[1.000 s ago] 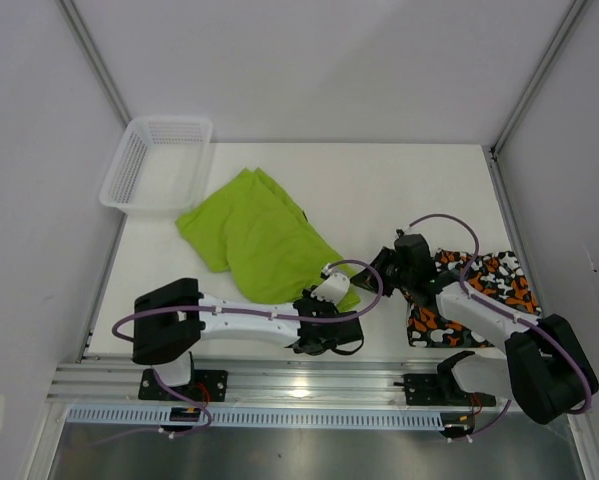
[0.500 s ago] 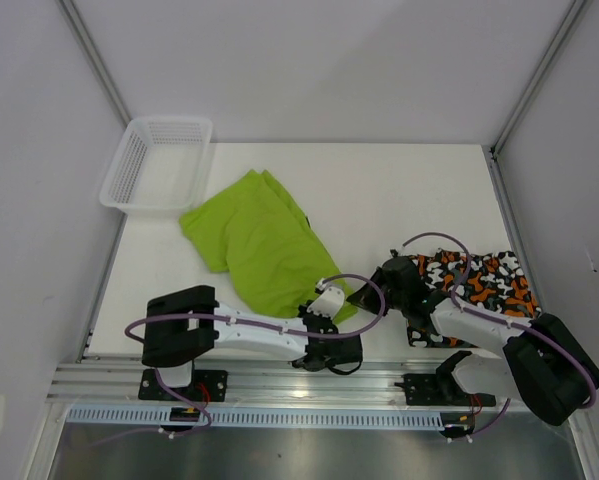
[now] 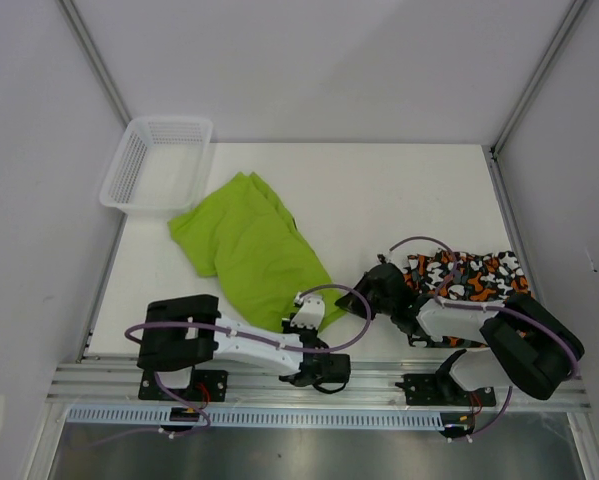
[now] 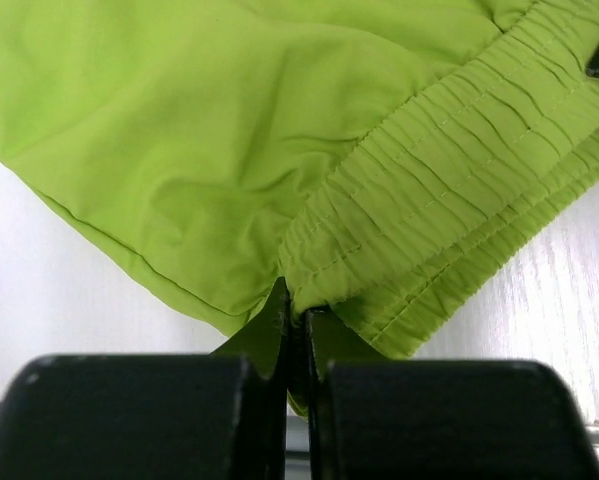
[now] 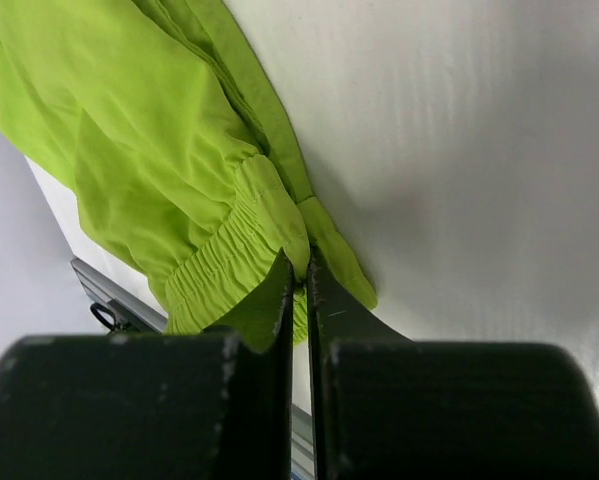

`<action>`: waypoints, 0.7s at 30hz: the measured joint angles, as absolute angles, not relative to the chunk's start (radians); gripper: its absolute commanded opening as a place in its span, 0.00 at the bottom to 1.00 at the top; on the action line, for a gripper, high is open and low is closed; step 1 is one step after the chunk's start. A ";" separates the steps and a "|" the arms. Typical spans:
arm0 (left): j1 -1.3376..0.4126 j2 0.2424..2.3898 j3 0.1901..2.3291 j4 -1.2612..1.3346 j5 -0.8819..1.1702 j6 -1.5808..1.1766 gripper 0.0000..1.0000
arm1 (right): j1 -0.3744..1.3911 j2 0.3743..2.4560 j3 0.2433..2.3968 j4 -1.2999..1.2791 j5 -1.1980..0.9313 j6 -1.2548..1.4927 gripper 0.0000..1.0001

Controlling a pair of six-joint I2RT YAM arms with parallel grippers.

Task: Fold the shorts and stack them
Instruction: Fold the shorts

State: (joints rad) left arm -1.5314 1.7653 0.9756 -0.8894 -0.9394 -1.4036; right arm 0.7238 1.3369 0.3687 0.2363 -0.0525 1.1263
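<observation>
Lime-green cloth shorts [image 3: 244,245] lay on the white bench [image 3: 399,190], long axis running ten to four o'clock, elastic waistband [image 4: 449,190] at four; left jaws and right jaws each clamped on it.

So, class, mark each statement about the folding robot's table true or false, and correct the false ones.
1. Both grippers are shut on the lime green shorts. True: the left gripper and the right gripper each pinch the cloth.
2. The camouflage shorts lie in the basket. False: they lie on the table at the right, partly under the right arm.
3. The green shorts are stacked on the camouflage pair. False: the two lie apart, side by side.
4. No shorts are in the basket. True.
5. The basket stands at the table's far left corner. True.
</observation>
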 measured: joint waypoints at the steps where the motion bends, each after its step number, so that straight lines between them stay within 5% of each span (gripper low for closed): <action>1: -1.544 1.765 0.971 -0.909 -0.945 -1.446 0.00 | 0.727 1.351 0.369 0.255 -0.054 1.126 0.00; 12: -1.661 1.744 0.911 -1.038 -0.991 -1.862 0.00 | 0.715 1.465 0.442 0.297 -0.130 1.093 0.00; 21: -1.682 1.632 0.776 -0.748 -1.042 -1.666 0.01 | 0.630 1.562 0.559 0.222 -0.242 1.005 0.00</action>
State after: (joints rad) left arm -1.6825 1.6318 0.7761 -0.7479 -1.0424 -1.6665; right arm 0.6296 1.5623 0.5591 0.2222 -0.2424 1.0050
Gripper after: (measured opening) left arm 0.022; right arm 0.020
